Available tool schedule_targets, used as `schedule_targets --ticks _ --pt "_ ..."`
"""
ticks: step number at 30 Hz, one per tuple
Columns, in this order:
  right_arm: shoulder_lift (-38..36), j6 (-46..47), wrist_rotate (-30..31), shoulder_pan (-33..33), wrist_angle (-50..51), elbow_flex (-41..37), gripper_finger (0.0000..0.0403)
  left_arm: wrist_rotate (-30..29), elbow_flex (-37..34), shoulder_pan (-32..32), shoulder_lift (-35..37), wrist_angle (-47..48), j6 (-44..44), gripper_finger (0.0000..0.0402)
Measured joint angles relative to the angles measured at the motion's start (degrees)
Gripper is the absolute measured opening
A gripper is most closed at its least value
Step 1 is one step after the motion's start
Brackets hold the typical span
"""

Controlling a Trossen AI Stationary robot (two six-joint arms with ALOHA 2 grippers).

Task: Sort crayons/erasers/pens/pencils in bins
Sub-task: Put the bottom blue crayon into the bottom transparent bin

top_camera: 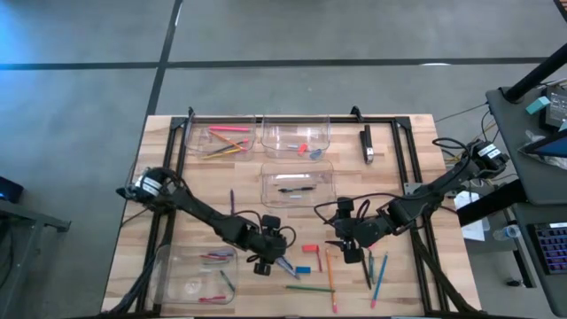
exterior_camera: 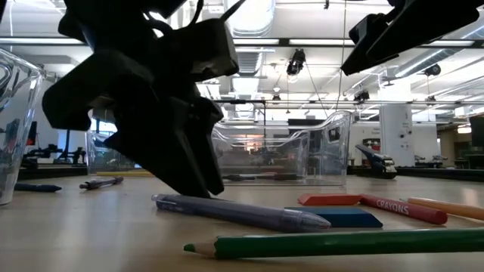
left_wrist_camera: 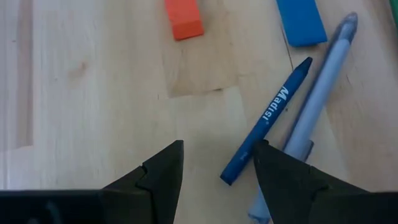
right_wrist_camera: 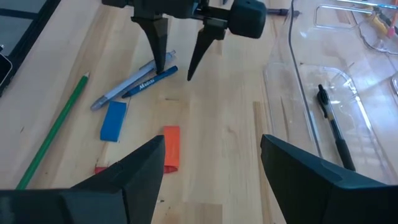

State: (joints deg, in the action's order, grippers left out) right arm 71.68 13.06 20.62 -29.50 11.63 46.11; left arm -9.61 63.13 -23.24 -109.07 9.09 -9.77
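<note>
High view: your left hand (top_camera: 270,259) sits low on the worktop (top_camera: 177,190) btw the bin (top_camera: 195,275) w/ crayons and the loose pile; right hand (top_camera: 347,241) hangs just beside it.

Left wrist: fingers open, empty – blue crayon (left_wrist_camera: 268,127) and grey pen (left_wrist_camera: 317,112) lie by one fingertip, red eraser (left_wrist_camera: 184,17) further off.

Right wrist: your right hand's open too – nothing held, red eraser (right_wrist_camera: 171,147) below.
</note>
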Motion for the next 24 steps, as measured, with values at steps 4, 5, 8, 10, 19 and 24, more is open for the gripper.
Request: schedule_targets --ticks 4,5,8,10,19,24 --pt "0.00 0.00 0.00 0.00 -0.03 0.00 0.0254 -0.59 -0.02 0.00 -0.36 0.11 0.18 0.0180" --pt "0.00 0.00 0.00 0.00 0.01 -0.01 0.0254 -1.15 -0.08 0.00 -0.36 0.23 0.37 0.0179" --pt "0.00 0.00 0.00 0.00 0.01 -0.02 0.0254 -1.43 -0.30 0.02 -0.36 0.09 1.66 0.0167" --pt "0.00 0.00 0.00 0.00 -0.03 -0.02 0.0254 -1.42 -0.49 0.17 -0.37 0.02 1.71 0.0148" --pt "0.00 -0.11 -0.02 0.00 -0.01 -0.02 0.0254 -1.47 0.02 0.44 0.04 0.99 4.71 0.0101" --pt "0.00 -0.04 -0.02 0.00 -0.01 -0.02 0.0254 -1.75 1.50 0.42 0.39 0.26 7.66 0.0110"
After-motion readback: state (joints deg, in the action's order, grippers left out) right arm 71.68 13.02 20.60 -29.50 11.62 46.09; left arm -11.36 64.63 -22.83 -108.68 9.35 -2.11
